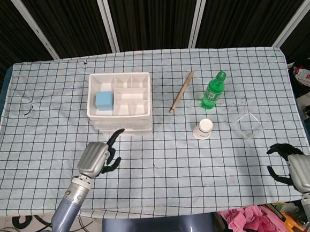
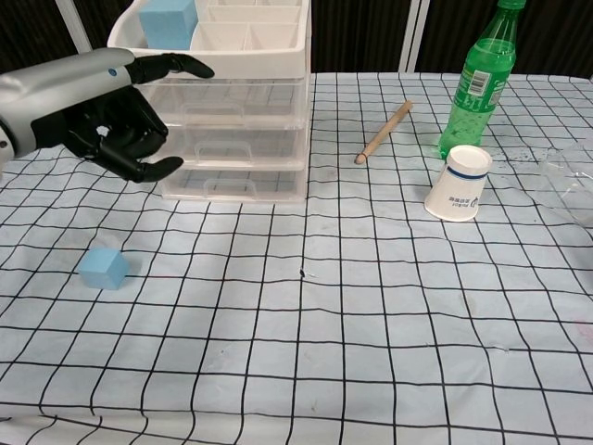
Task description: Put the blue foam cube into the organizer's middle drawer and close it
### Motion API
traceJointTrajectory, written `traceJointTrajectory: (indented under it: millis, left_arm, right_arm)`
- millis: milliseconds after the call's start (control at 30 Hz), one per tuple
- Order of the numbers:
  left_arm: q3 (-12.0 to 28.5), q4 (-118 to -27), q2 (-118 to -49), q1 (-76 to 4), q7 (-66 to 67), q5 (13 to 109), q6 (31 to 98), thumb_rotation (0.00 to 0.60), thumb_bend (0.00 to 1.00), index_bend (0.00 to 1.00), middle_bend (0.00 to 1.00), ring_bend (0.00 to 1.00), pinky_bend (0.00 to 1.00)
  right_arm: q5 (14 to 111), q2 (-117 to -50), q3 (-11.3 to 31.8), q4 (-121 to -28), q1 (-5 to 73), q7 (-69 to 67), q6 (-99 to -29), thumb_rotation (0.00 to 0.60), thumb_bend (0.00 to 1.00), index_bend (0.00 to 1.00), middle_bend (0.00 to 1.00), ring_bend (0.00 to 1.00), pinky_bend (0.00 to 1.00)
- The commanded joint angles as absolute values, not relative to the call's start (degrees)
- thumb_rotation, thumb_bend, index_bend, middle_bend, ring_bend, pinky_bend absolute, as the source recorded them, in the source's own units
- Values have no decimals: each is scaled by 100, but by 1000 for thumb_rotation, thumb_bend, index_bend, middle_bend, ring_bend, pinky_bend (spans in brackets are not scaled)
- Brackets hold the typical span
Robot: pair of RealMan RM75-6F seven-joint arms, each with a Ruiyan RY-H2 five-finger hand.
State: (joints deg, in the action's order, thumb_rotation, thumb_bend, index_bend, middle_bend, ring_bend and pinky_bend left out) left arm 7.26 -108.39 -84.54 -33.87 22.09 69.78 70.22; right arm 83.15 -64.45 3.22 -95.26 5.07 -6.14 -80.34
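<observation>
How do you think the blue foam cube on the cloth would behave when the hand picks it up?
The blue foam cube looks like soft foam, so it is probably light and squashes a little. Its flat faces should stop it rolling, though a sideways nudge might slide it across the cloth.

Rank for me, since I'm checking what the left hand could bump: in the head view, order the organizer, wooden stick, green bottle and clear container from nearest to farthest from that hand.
Measured from the left hand:
1. Organizer, just beyond the hand.
2. Wooden stick, right of the organizer.
3. Green bottle, further right.
4. Clear container, far right.
</observation>
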Motion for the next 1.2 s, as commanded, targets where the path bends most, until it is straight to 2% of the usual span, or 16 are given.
traceJointTrajectory:
  millis: [33, 300, 1033, 1200]
  left_arm:
    - [773, -10961, -8403, -3497, 3678, 6671, 7328, 600, 380, 62, 864, 848, 843]
    - [1063, -10988, -8614, -3818, 4856, 5873, 7422, 600, 379, 109, 886, 866, 848]
    - [1209, -10789, -8880, -4021, 4934, 5407, 7504, 600, 379, 174, 889, 868, 848]
    - [1282, -10750, -8914, -4070, 4917, 5290, 7516, 600, 379, 226, 896, 874, 857]
  right_arm:
    - [8315, -6445, 322, -9528, 505, -618, -8035, 600, 292, 385, 277, 204, 263]
    - [8292, -6438, 333, -9515, 507, -636, -8023, 600, 292, 385, 277, 203, 263]
    - [8281, -6426, 336, -9524, 503, -664, -8012, 600, 292, 385, 277, 204, 263]
    - [8278, -6423, 339, -9519, 502, -671, -8013, 600, 292, 385, 277, 204, 263]
